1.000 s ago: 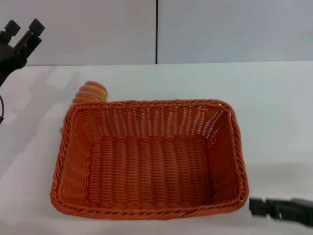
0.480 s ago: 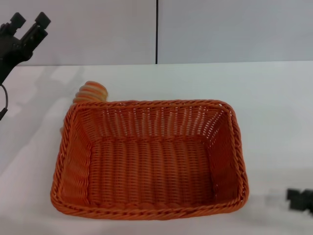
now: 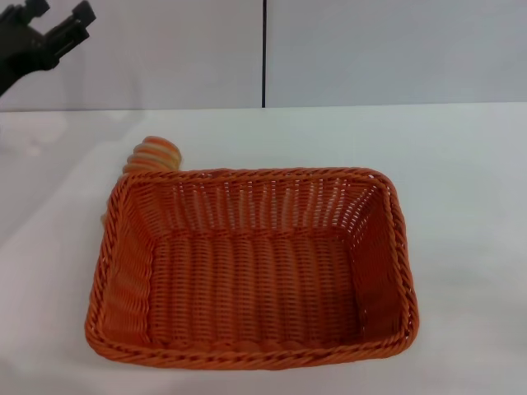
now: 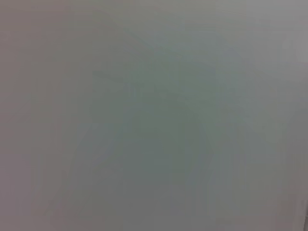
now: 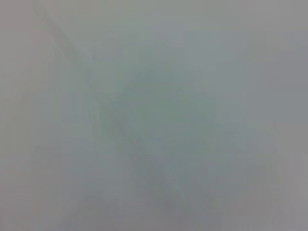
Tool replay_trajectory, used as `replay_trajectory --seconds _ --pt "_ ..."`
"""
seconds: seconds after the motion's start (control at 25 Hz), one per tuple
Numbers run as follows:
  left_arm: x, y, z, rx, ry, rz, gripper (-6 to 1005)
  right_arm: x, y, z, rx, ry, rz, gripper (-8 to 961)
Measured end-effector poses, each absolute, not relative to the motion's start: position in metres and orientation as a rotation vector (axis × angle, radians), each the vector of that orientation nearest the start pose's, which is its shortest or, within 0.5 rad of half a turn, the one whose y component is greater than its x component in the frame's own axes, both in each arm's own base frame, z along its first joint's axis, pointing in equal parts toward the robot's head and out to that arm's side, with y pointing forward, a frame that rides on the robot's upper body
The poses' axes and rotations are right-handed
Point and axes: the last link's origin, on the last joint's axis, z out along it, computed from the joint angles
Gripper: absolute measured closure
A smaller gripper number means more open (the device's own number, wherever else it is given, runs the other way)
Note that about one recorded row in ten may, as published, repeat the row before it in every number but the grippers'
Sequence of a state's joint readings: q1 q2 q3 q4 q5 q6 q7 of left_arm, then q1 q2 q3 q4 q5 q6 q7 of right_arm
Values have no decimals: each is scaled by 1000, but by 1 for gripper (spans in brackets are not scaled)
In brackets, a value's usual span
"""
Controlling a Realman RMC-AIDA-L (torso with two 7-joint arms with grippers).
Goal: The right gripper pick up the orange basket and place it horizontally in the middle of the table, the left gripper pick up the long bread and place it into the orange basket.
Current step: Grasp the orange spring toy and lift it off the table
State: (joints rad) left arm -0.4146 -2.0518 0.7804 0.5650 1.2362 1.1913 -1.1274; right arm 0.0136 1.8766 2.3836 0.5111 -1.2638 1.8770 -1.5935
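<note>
The long bread lay mostly hidden behind the orange basket on the worktop. Held the left tool high, fingers apart, near the far-left corner.

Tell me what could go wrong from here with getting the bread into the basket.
The long bread lies tight against the orange basket behind its far left corner, mostly hidden, so the left end effector, high at the far left, may bump or shift the basket when reaching. Little bread surface shows, so the grasp might slip.

long bread behind orange basket
</note>
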Motion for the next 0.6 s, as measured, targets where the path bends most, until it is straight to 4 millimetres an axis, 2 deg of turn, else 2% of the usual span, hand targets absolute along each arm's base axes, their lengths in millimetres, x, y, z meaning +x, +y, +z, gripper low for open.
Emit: replay_trajectory --seconds 0.12,0.24,0.32,0.44,0.6 --pt "-288 376 76 -2029 -640 -885 198 368 168 138 -1792 867 1397 447" --pt "-285 379 78 -2064 -652 -852 202 377 152 153 -1532 728 1405 448" --pt "-275 386 86 -2169 -700 -718 205 382 143 161 -1403 672 1401 449" --pt "-269 390 90 -2225 -765 -625 209 387 138 163 -1315 626 1377 450" --pt "-260 394 90 -2288 -877 -531 214 392 136 156 -1264 616 1351 451"
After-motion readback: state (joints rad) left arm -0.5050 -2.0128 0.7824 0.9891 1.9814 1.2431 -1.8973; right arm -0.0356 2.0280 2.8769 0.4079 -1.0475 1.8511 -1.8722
